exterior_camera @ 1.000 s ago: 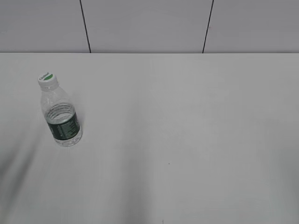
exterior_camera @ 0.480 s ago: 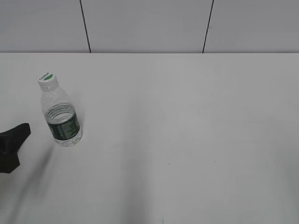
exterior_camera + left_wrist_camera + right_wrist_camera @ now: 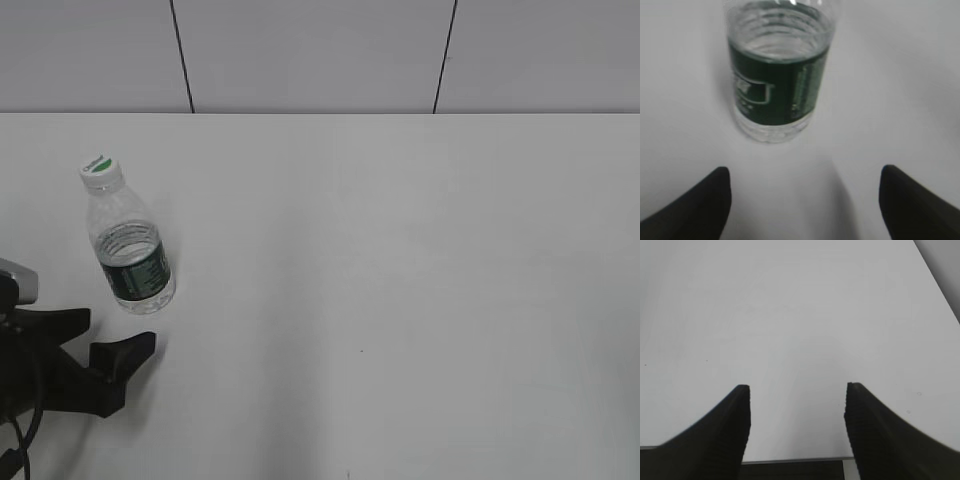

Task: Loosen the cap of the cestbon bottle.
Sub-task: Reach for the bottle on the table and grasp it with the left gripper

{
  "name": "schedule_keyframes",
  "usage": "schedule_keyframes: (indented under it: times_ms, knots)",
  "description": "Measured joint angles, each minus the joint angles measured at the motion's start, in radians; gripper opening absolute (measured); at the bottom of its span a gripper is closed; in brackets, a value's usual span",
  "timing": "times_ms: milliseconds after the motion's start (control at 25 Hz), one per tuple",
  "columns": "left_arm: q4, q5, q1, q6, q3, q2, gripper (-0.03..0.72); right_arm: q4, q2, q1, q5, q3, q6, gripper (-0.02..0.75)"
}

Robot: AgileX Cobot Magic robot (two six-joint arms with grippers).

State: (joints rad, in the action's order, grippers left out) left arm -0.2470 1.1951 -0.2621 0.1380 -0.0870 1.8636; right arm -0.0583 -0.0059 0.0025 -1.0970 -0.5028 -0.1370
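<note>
The cestbon bottle (image 3: 130, 250) stands upright on the white table at the left, clear and ribbed with a dark green label band. Its white cap (image 3: 100, 172) with a green mark is on top. My left gripper (image 3: 112, 333) is open and empty, just in front of and left of the bottle, not touching it. In the left wrist view the bottle's lower body (image 3: 776, 85) fills the top, beyond the open jaws (image 3: 805, 185); the cap is out of that view. My right gripper (image 3: 796, 397) is open and empty over bare table; it is out of the exterior view.
The white table (image 3: 400, 250) runs back to a grey panelled wall (image 3: 320, 50). In the right wrist view the table's near edge (image 3: 795, 460) lies below the jaws and its right edge (image 3: 940, 285) at the upper right.
My left gripper has come into the exterior view from the lower left and moved right toward the bottle. The bottle has not moved.
</note>
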Motion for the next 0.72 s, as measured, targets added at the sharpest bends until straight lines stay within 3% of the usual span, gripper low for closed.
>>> schedule_keyframes:
  times_ms: [160, 720]
  knots:
    - [-0.050, 0.008, 0.000, 0.000, -0.051, 0.034, 0.545, 0.000, 0.000, 0.000, 0.000, 0.000, 0.000, 0.465]
    - [-0.034, 0.012, 0.001, 0.000, -0.248, 0.066, 0.545, 0.000, 0.000, 0.000, 0.000, 0.000, 0.000, 0.465]
